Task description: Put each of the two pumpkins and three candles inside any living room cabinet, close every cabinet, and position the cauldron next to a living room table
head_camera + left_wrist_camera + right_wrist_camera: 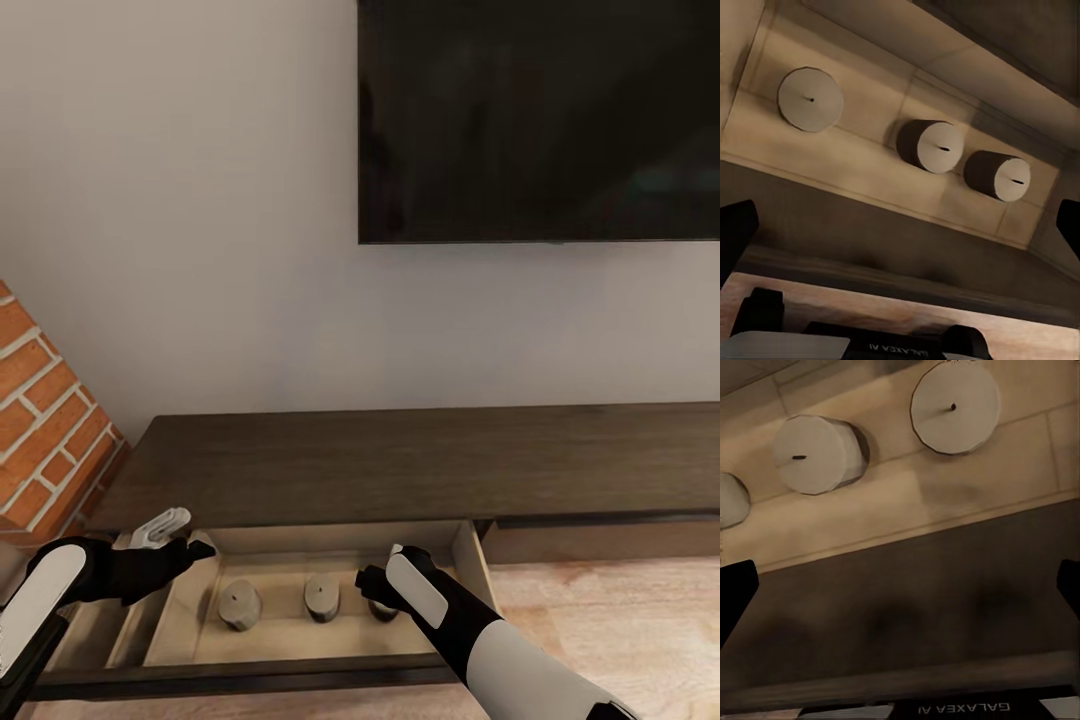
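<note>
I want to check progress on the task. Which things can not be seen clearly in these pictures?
- Third candle: head view, mostly behind the right gripper.
- Drawer front: head view, partly cut off by the right arm.
- Left gripper: jaw state unclear.

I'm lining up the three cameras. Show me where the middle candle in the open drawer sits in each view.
Head view: middle candle, second of three in a row on the pale floor of the drawer.
Left wrist view: middle candle, between the other two.
Right wrist view: middle candle, between a whole candle and one cut off by the picture's edge.
Shared landmark: the dark front board of the drawer, running along the row.
</note>
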You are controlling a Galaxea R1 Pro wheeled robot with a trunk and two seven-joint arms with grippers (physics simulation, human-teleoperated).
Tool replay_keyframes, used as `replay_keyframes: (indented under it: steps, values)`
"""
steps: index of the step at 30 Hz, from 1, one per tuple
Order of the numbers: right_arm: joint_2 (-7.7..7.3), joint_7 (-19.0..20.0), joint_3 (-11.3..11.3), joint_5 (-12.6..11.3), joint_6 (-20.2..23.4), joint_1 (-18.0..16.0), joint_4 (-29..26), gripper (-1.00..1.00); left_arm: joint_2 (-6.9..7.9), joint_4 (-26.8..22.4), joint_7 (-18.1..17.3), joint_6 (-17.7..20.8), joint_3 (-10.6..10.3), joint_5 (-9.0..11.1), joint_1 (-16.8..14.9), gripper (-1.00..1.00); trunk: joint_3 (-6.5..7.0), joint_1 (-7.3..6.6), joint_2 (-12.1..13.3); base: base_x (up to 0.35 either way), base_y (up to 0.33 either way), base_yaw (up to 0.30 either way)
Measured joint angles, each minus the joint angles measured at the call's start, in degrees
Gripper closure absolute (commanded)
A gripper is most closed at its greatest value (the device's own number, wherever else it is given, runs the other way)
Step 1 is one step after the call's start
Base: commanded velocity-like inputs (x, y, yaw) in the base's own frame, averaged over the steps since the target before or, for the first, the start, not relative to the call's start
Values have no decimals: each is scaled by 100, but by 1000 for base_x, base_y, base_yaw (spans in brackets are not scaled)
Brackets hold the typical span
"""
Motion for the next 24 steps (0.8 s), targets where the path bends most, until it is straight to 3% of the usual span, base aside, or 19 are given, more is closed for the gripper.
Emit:
replay_keyframes:
  steps: [4, 5, 10, 24]
  values:
    - [3, 0, 6, 0, 2, 0, -4, -100, -9, 0, 18, -7, -34, -203, -1, -100, 72, -88, 160, 0, 0, 0]
    - [5, 0, 7, 0, 14, 0, -2, -100, -46, 0, 22, -11, -42, -558, -5, -100, 90, -110, 201, 0, 0, 0]
    - [8, -1, 7, 0, 21, 0, -5, -100, -78, 6, 24, -16, -43, -1019, -7, -100, 180, -220, 401, 0, 0, 0]
    - [15, -4, 7, 34, 18, 0, -5, -100, -79, 9, 28, -23, -60, -1174, -9, -100, 431, -527, 963, 0, 0, 0]
